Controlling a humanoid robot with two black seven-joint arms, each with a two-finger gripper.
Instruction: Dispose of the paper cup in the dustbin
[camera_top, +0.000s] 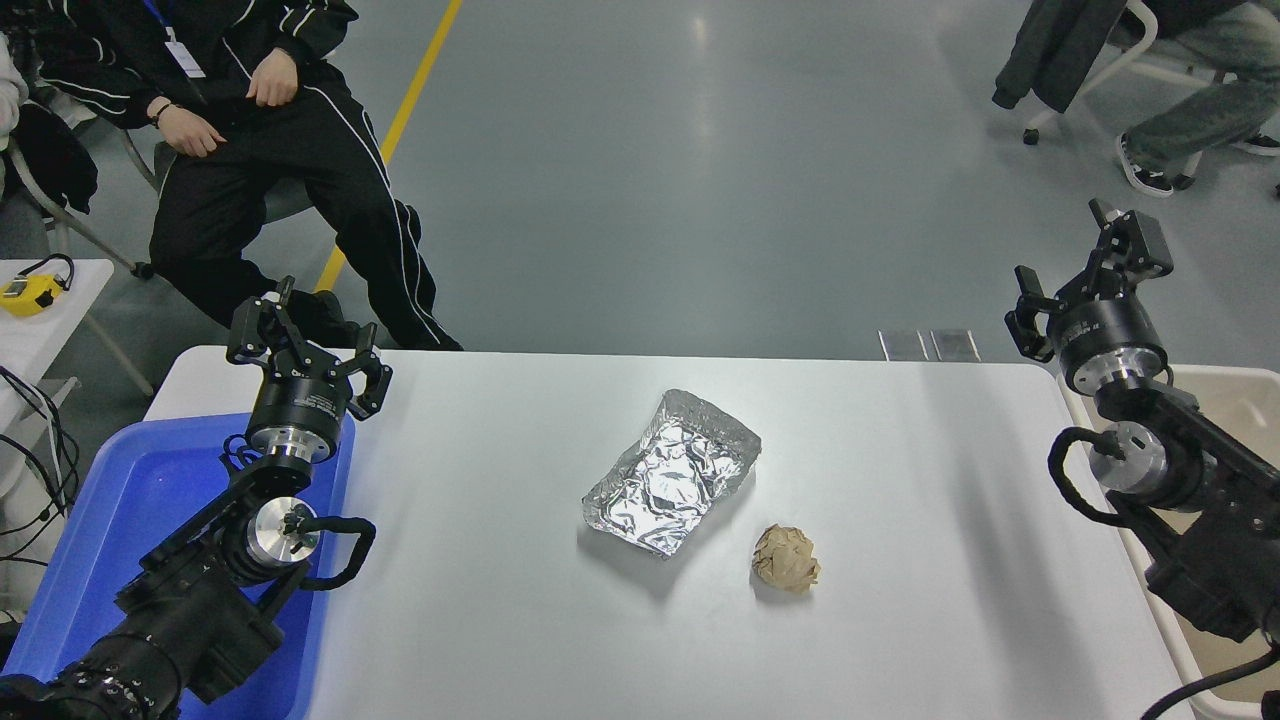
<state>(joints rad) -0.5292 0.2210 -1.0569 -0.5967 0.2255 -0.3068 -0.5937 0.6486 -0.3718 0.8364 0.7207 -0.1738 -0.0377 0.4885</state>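
The paper cup is not visible anywhere in the head view. The dustbin (1240, 400) is the beige bin at the table's right end, and my right arm covers much of it. My right gripper (1080, 260) is open and empty, raised above the table's far right corner next to the bin's far-left corner. My left gripper (305, 335) is open and empty, parked at the lower left over the far end of the blue tray.
A crinkled silver foil bag (672, 472) lies mid-table with a crumpled brown paper ball (786, 558) to its front right. A bright blue tray (150, 490) sits under my left arm. People sit at the far left and far right.
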